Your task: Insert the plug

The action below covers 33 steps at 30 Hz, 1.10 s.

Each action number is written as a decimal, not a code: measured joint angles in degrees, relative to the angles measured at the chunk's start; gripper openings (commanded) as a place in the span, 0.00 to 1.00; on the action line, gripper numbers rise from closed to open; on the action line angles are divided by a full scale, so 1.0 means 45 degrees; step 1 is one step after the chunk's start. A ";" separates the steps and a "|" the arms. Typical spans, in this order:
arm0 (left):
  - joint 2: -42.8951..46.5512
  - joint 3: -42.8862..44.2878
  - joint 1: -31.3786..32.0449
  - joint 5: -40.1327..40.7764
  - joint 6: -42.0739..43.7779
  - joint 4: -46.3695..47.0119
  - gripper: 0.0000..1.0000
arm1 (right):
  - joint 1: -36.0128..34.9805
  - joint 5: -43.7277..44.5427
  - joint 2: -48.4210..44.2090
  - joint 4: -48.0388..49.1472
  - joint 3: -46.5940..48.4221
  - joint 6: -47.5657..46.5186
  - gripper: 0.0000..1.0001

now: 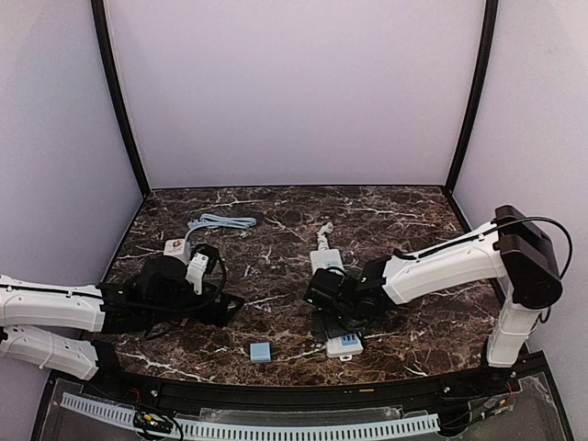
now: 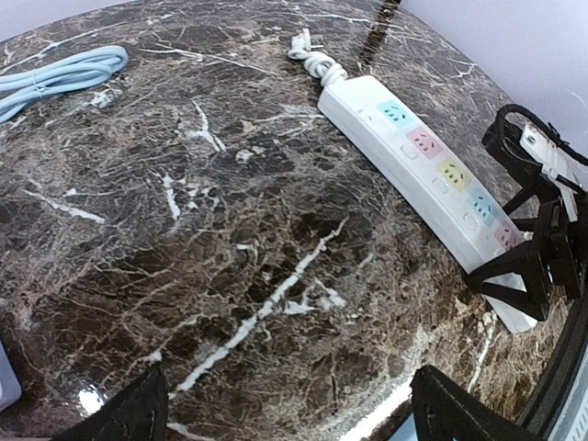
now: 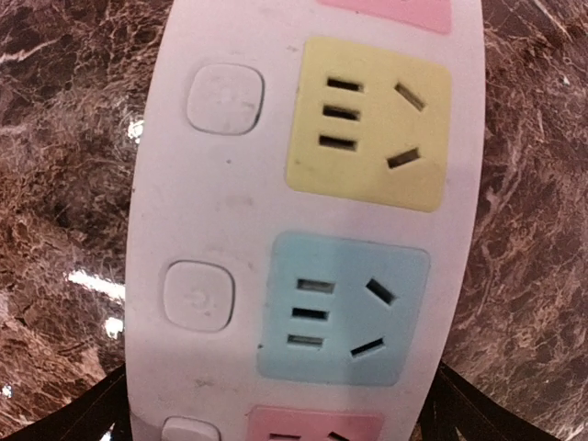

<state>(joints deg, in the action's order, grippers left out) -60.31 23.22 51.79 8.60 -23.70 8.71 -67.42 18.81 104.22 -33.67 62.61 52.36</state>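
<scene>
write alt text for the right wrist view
Close-up of a white strip on a dark marble table: a yellow socket above a blue socket, pink sockets cut off at top and bottom, buttons to their left. The jaws' dark tips flank the strip at the bottom corners.

Soft, even overhead light. White glare patches sit on the dark veined marble tabletop (image 2: 276,184) beside the white power strip; wrist views bow at the edges.

Robotics laboratory cell: a marble-patterned bench (image 1: 386,220) enclosed by plain pale panels (image 1: 294,92) on black posts (image 1: 119,101); left arm (image 1: 55,308) and right arm (image 1: 441,266) bolted at its near edge, above a slotted cable duct (image 1: 276,428).
</scene>
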 measured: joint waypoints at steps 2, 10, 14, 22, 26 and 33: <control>0.0015 0.0000 0.0359 0.0000 -0.0083 -0.0136 0.90 | -0.0024 -0.0044 -0.0355 -0.0194 -0.0272 -0.0083 0.99; 0.0602 -0.0005 0.1685 -0.0296 -0.0330 -0.0695 0.88 | 0.0185 0.0534 -0.2909 -0.0413 -0.0962 -0.0971 0.99; 0.0665 0.0010 0.2623 -0.0510 -0.0359 -0.1137 0.88 | 0.0262 0.0685 -0.4765 0.0228 -0.1773 -0.1962 0.99; -0.0107 0.0719 0.3968 -0.0714 -0.0277 -0.2477 0.88 | 0.0321 0.0529 -0.8660 0.1666 -0.3390 -0.3555 0.99; -0.1350 0.1190 0.4279 -0.0928 0.0015 -0.2764 0.87 | 0.0330 0.0442 -0.9806 0.2011 -0.3837 -0.3934 0.99; -0.4269 0.2613 0.4702 -0.1054 0.1073 -0.3604 0.87 | 0.0330 0.0233 -1.0603 0.2142 -0.4269 -0.4250 0.99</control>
<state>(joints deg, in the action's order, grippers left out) -79.53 34.98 72.95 3.86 -18.87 -7.51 -65.93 19.86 56.51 -24.03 43.40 33.23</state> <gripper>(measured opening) 0.873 0.986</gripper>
